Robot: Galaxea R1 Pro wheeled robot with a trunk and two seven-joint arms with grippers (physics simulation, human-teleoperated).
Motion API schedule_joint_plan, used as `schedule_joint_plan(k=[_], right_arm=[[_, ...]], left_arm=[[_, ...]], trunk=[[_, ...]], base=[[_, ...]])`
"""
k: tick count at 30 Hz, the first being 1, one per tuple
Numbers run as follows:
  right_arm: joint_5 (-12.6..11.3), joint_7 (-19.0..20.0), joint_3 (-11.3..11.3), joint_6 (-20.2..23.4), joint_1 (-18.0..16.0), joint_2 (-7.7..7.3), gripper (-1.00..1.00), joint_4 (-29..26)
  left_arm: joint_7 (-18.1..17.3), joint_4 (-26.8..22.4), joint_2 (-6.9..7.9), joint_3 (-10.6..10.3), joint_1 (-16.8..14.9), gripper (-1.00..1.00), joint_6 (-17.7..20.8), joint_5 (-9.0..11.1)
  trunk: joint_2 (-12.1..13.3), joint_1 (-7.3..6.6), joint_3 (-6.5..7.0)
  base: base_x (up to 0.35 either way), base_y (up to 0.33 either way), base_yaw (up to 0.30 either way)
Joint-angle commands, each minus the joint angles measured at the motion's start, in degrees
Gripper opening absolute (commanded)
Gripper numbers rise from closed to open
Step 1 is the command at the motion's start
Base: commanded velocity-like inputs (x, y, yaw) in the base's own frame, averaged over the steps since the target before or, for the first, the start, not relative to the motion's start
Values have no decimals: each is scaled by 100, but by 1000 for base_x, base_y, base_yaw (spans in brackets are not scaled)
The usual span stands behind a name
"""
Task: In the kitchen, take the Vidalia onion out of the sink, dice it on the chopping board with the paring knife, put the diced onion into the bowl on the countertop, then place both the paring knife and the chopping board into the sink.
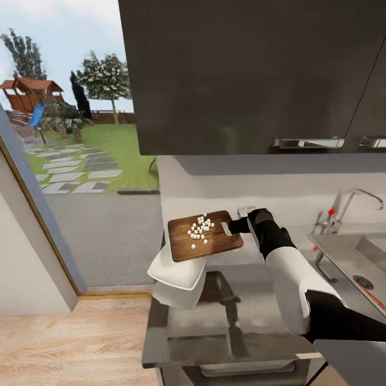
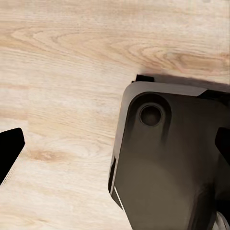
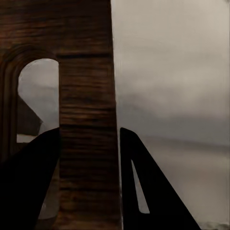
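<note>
Held aloft over the countertop (image 1: pixel 225 316) in the kitchen: the chopping board (image 1: pixel 206 236), gripped at its slot-handle end by the right gripper (image 1: pixel 231 225), fingers clamped on the strip of wood beside the slot, one finger (image 3: pixel 28 182) through the opening, the other (image 3: pixel 153 191) against the board's outer edge. Scattered across the board's upper face, small white cubes of diced onion (image 1: pixel 201 228), clustered toward the middle and the far side. Directly beneath the board's near-left corner, and partly covered by it, the white bowl (image 1: pixel 177 271), resting at the countertop's left end with its reflection in the glossy grey slab. Off to the right, well apart from the board, the sink (image 1: pixel 354 257) with its chrome faucet (image 1: pixel 356 201) and red knob (image 1: pixel 332 212). Overhead, dark upper cabinets (image 1: pixel 252 75) with chrome handles (image 1: pixel 308 142). From the left wrist camera, light wood floor (image 2: pixel 62 72) and a dark piece of the robot's base (image 2: pixel 167 158); left gripper's state impossible to tell.
</note>
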Motion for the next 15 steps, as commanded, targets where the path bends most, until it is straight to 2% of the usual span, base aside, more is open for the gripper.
schedule_joint_plan(k=[1, 8, 15], right_arm=[[28, 46, -46, 18, -8, 10, -100, -9], [28, 46, -44, 17, -8, 10, -100, 118], [28, 46, -46, 17, -8, 10, -100, 141]], left_arm=[[3, 20, -2, -48, -10, 100, -32, 33], [3, 20, -2, -48, -10, 100, -25, 32], [3, 20, -2, -48, -10, 100, -25, 32]], trunk=[[-14, 6, -13], [-14, 6, -13], [-14, 6, -13]], base=[[251, 197, 0], [232, 179, 0], [27, 21, 0]])
